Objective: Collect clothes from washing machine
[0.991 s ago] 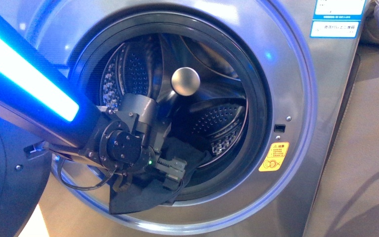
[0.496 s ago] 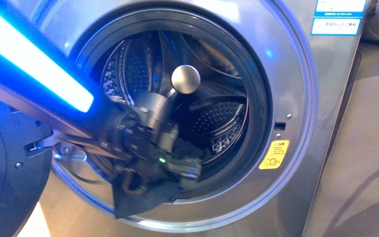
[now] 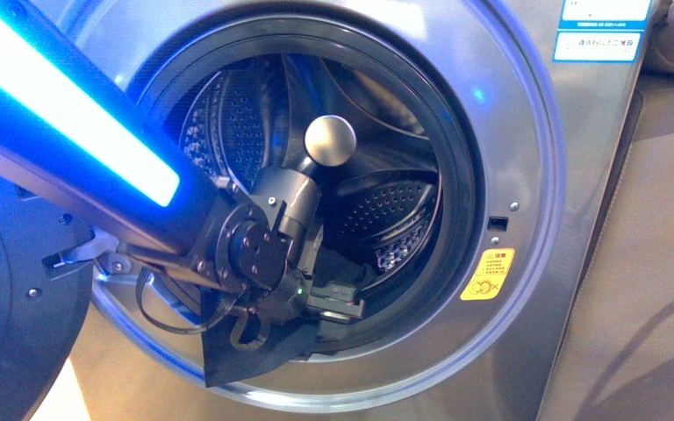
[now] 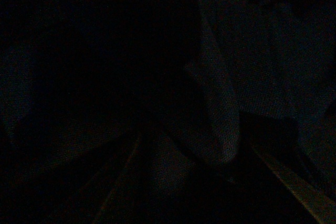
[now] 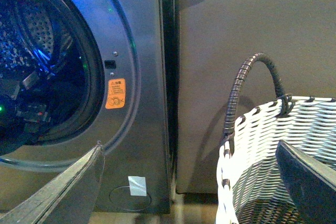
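Note:
The silver-grey washing machine (image 3: 527,175) stands with its door (image 3: 4,316) swung open at the left. The dark navy clothes (image 3: 246,355) lie in the bottom of the perforated drum (image 3: 386,210), with one corner hanging over the lower lip. My left gripper (image 3: 340,303) is open and reaches through the drum mouth, low down, right over the clothes. The left wrist view is dark. My right gripper (image 5: 189,192) is open and empty. It hangs outside the machine (image 5: 142,51), between its front and the basket.
A white-and-grey woven basket (image 5: 273,145) with a dark hoop handle (image 5: 247,77) stands right of the machine against a brown panel (image 5: 236,24). An orange sticker (image 3: 487,274) and a blue-white label (image 3: 601,26) are on the machine's front. My left arm's blue light strip (image 3: 70,114) ends at the opening's left edge.
My left arm has pushed further right and deeper into the drum, over the clothes. The hanging corner of the clothes stays on the lip.

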You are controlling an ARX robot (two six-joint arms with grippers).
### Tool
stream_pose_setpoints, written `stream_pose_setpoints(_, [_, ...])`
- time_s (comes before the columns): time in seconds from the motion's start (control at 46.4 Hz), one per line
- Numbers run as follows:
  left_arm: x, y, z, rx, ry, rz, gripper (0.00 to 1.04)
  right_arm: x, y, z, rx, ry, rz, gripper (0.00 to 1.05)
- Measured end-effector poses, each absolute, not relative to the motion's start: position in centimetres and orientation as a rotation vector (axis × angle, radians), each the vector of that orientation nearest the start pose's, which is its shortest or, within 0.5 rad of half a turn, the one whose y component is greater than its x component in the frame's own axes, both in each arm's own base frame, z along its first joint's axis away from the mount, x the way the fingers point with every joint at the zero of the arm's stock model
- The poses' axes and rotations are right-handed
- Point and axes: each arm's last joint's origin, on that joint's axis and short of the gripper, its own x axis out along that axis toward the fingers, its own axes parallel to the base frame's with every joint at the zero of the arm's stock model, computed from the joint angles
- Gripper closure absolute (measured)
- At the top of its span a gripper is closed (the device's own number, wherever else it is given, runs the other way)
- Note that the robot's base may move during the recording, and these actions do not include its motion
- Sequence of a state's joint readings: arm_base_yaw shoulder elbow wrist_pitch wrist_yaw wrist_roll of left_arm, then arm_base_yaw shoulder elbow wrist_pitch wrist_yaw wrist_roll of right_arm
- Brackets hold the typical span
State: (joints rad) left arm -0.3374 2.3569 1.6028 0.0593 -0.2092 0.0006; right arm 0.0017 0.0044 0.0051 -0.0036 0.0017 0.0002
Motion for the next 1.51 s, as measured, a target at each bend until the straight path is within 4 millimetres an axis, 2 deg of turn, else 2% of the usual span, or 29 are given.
stream_pose_setpoints(0.259, [47.5, -15.7, 10.3, 0.193, 0.648, -0.119, 0.88, 9.8, 0.0, 16.5, 0.0, 0.003, 0.0, 0.08])
stream_pose_setpoints(0.388, [47.3, -15.8, 10.3, 0.201, 0.628, -0.124, 0.99, 9.8, 0.0, 16.5, 0.0, 0.003, 0.0, 0.08])
stream_pose_setpoints(0.582, [45.9, -16.0, 11.3, 0.221, 0.559, -0.162, 0.99, 9.8, 0.0, 16.5, 0.0, 0.003, 0.0, 0.08])
stream_pose_setpoints(0.797, [41.7, -15.8, 15.5, 0.215, 0.428, -0.256, 0.99, 9.8, 0.0, 16.5, 0.0, 0.003, 0.0, 0.08])
stream_pose_setpoints(1.142, [36.5, -13.6, 19.3, 0.2, 0.346, -0.322, 0.99, 9.8, 0.0, 16.5, 0.0, 0.003, 0.0, 0.08])
stream_pose_setpoints(1.228, [35.1, -12.9, 21.5, 0.19, 0.293, -0.333, 0.99, 9.8, 0.0, 16.5, 0.0, 0.003, 0.0, 0.08])
stream_pose_setpoints(1.401, [32.6, -12.4, 27.4, 0.166, 0.162, -0.366, 0.99, 9.8, 0.0, 16.5, 0.0, 0.003, 0.0, 0.08])
stream_pose_setpoints(1.508, [32.0, -12.6, 29.8, 0.161, 0.116, -0.378, 0.99, 9.8, 0.0, 16.5, 0.0, 0.003, 0.0, 0.08])
